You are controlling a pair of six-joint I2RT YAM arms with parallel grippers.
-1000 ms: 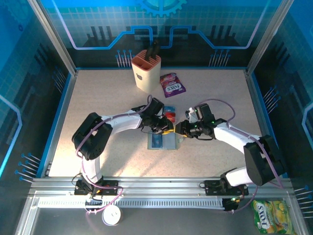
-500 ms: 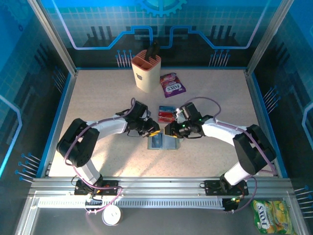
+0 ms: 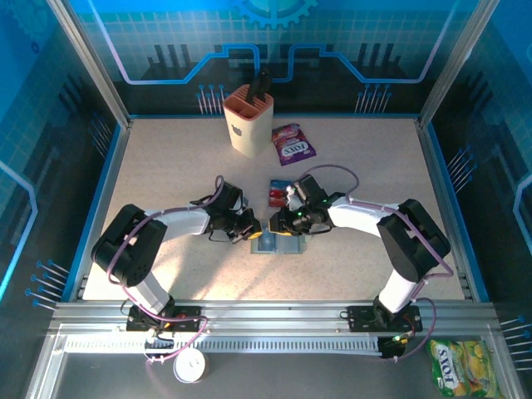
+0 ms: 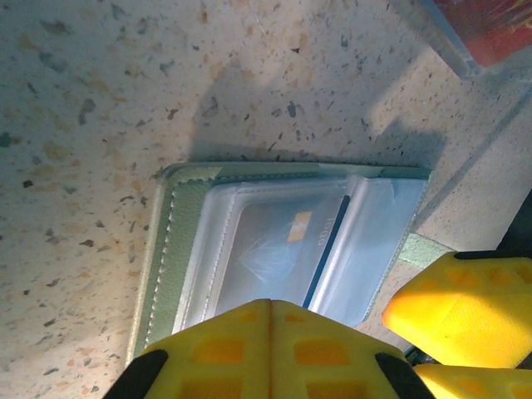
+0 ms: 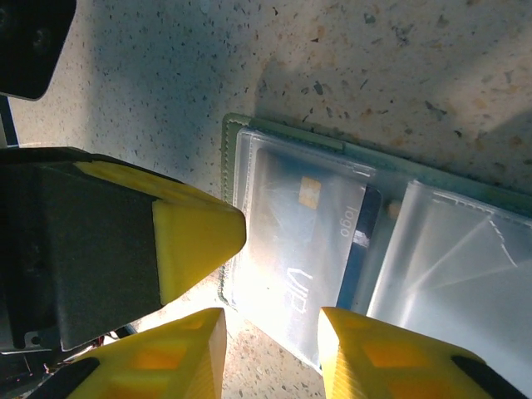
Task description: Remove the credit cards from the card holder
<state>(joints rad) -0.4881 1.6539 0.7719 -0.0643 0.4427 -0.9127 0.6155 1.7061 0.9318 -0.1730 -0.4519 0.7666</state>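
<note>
The grey-green card holder (image 3: 283, 246) lies open mid-table, its clear sleeves up. A blue credit card (image 4: 278, 249) sits inside one sleeve, also plain from the right wrist (image 5: 303, 241). Red and blue credit cards (image 3: 281, 193) lie loose on the table just behind it; a red one (image 4: 492, 25) shows at the corner of the left wrist view. My left gripper (image 3: 252, 229) (image 4: 271, 306) is shut with nothing in it, its tip (image 5: 204, 237) at the holder's left edge (image 5: 228, 145). My right gripper (image 3: 274, 224) (image 5: 272, 337) hovers open over the holder.
A tall beige slotted cup (image 3: 248, 120) stands at the back, with a purple-and-white candy packet (image 3: 293, 143) to its right. Blue rails border the table. A yellow packet (image 3: 461, 366) and a white disc (image 3: 191, 366) lie outside, below the arm bases.
My left gripper has shut and pulled back leftward to the holder's left edge. My right gripper has slid left over the holder, staying open.
</note>
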